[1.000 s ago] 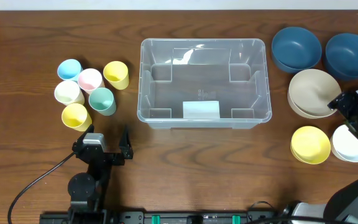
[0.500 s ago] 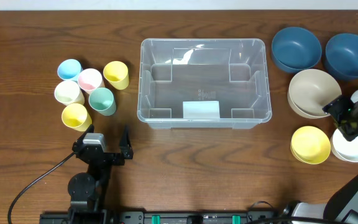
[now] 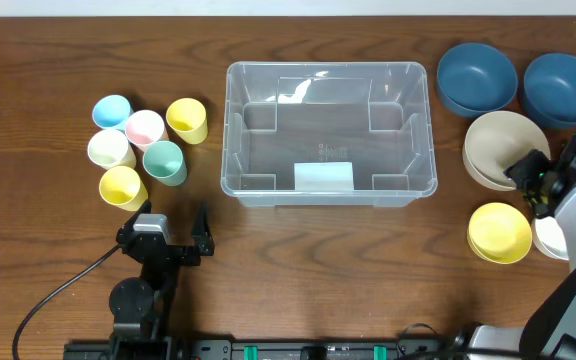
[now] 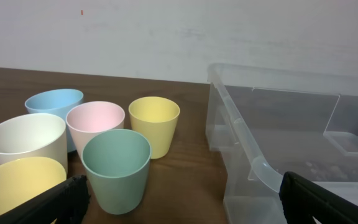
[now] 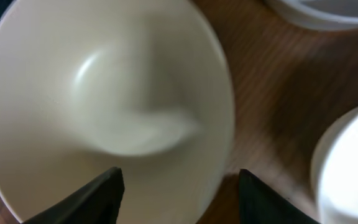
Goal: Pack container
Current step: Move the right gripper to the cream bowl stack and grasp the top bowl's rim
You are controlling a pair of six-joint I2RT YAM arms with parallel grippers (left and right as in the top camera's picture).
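Hovering right gripper [image 3: 530, 185], jaws half open, over the round beige bowl [image 3: 493, 145], parking left gripper [image 3: 174, 218] wide open near pastel plastic cups [image 3: 146, 140], with large clear rectangular plastic bin [image 3: 230, 130] sitting mid-table between them.

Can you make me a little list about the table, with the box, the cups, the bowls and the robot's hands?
container: clear container, mid-table, empty, white label at near side
cups: six, left of it: blue cup, pink cup, white cup, green cup, far yellow cup, near yellow cup
bowls: right of it: left dark blue bowl, right dark blue bowl, beige bowl, yellow bowl, white bowl
left gripper: open, empty, near the cups
right gripper: open, over the beige bowl's rim
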